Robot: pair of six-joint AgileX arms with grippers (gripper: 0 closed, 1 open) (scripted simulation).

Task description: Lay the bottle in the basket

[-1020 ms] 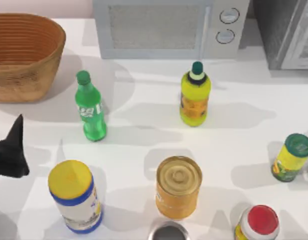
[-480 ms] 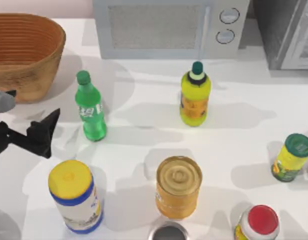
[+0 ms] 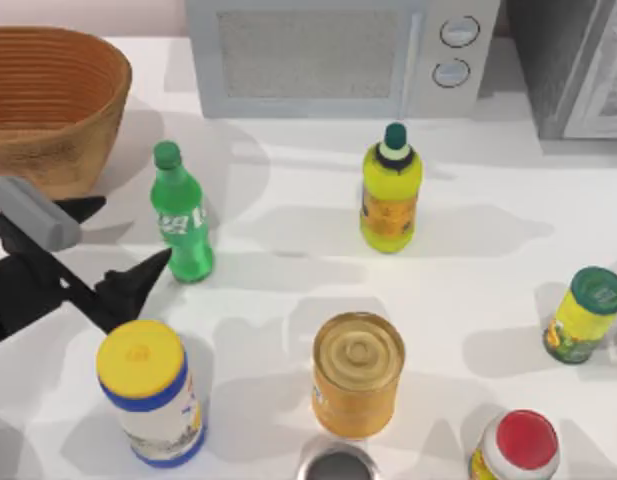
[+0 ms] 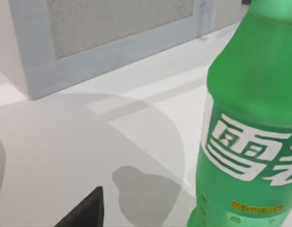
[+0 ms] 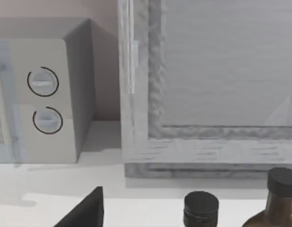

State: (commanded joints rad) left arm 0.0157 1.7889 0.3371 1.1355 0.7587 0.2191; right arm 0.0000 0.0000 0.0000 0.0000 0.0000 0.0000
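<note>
Since half a second ago, the left gripper (image 3: 123,245) has been carried rightward from the table's left edge and is now placed just left of the bottle (image 3: 180,217), not yet touching it. Its two dark fingers are spread wide: one fingertip (image 3: 86,207) points toward the bottle's upper body near the basket (image 3: 50,112), the other fingertip (image 3: 148,272) lies close to the bottle's base. Nothing is held between them.

The bottle is seen standing upright on the white table (image 3: 468,260), left of centre, with its green cap on top and its green-and-white label facing the left wrist camera (image 4: 250,127). It is set just right of the basket, which sits at the far left corner of the table, and it is apart from it. The bottle and basket are unchanged in place from the earlier frames.

A yellow bottle (image 3: 390,195) with a dark green cap is seen upright near the centre, in front of a microwave (image 3: 333,55). A yellow-lidded jar (image 3: 148,392) stands just below the left gripper, and a tin can (image 3: 357,372) is placed to its right.

In the right wrist view one dark finger (image 5: 86,212) is visible; whether the right gripper is spread or closed cannot be told.
</note>
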